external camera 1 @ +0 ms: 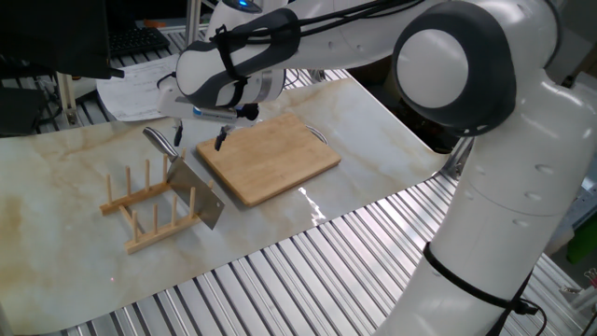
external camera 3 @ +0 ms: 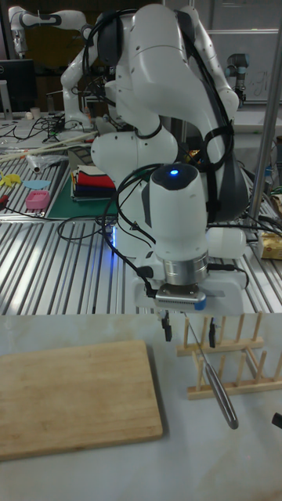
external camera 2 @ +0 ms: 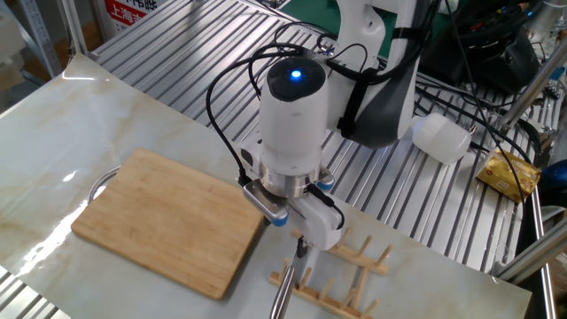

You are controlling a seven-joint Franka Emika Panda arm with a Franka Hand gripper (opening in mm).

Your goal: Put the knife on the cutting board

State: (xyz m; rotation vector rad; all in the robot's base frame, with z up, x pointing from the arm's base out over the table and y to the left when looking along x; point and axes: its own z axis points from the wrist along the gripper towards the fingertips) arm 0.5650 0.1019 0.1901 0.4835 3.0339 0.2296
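Note:
The knife (external camera 1: pixel 199 194) leans in a wooden peg rack (external camera 1: pixel 149 210), its grey blade low between the pegs and its silver handle (external camera 1: pixel 159 140) pointing up and to the left. In the tall fixed view the knife (external camera 3: pixel 215 383) shows edge-on, and its far end lines up between my fingers. My gripper (external camera 1: pixel 199 138) is open and holds nothing. It hovers between the handle and the cutting board (external camera 1: pixel 269 159), a bamboo board lying flat with its loop handle at the far end. The board (external camera 3: pixel 74 395) lies left of the gripper (external camera 3: pixel 189 330).
The peg rack (external camera 3: pixel 227 360) stands just right of the board (external camera 2: pixel 168 221) on the marble sheet. Papers (external camera 1: pixel 131 89) lie at the back left. Ribbed metal table (external camera 1: pixel 308 280) surrounds the sheet. A white bottle (external camera 2: pixel 441 137) and a yellow packet (external camera 2: pixel 509 173) sit behind my arm.

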